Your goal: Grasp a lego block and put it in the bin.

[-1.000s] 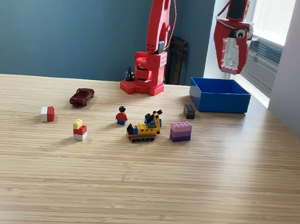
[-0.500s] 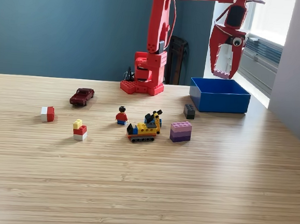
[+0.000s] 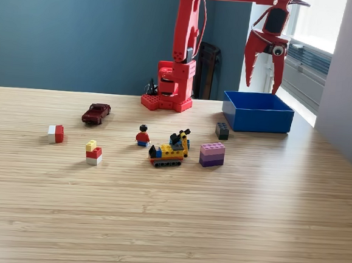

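The red gripper [image 3: 262,88] hangs above the blue bin [image 3: 257,121], fingers spread apart and empty. The bin rests on the table [image 3: 169,222], exterior view's right.

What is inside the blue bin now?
Only the far inner wall of the blue bin shows. Its near wall hides the floor, so any contents cannot be seen. The open gripper hangs above it.

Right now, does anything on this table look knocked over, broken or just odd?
The red and white block pair at the left lies on its side. The other blocks, the small figure and the toy car sit upright and apart on the table. The gripper hangs open and empty above the blue bin.
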### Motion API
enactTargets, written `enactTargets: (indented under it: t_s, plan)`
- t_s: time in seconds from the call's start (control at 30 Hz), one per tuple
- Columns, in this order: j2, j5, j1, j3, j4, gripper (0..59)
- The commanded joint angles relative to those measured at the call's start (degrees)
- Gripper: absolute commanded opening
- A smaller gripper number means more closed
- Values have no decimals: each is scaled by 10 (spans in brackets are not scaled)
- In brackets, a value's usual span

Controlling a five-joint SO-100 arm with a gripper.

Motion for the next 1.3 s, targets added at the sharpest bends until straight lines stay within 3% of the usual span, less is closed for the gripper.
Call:
enactTargets:
  t_s: [0.03,0.4,0.57,0.87,1.3]
  plan:
    - [13,-1,-3,-12,8,248]
    - [13,64,116,-66,0,69]
    - [13,95,223,-84,-4,20]
    - [13,94,392,-111,-5,1]
    - [13,88,446,-117,-5,1]
